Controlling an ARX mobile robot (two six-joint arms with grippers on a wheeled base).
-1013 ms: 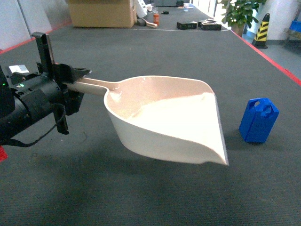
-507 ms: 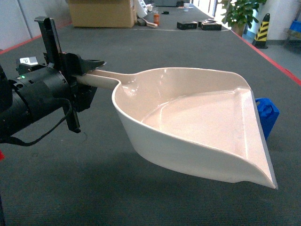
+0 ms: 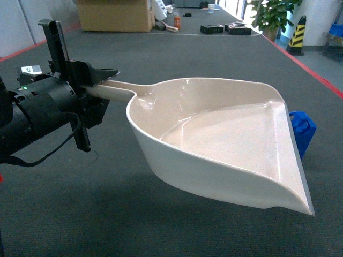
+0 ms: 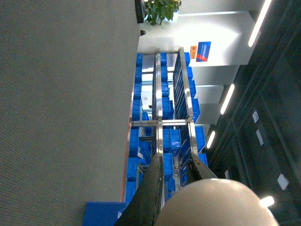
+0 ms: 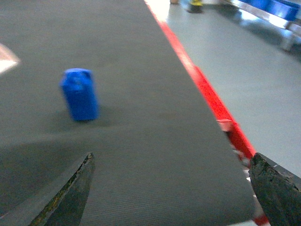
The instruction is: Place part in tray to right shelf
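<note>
A: Where is the tray (image 3: 225, 144)?
B: Held off the dark surface (image 3: 177, 59) by its handle, clamped in the left gripper (image 3: 99, 80), with the wide lip pointing right.
A: And the part (image 3: 302, 130)?
B: Upright on the surface, just behind the tray's lip in the head view and partly hidden by it.
A: The right gripper (image 5: 174, 188)?
B: Spread wide, holding nothing, well short of the part.

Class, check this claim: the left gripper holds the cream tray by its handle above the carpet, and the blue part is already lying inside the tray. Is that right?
Not quite. The left gripper does hold the tray by its handle, but the tray is empty. The blue part stands on the carpet beyond the tray's lip, as the head view and right wrist view show.
</note>
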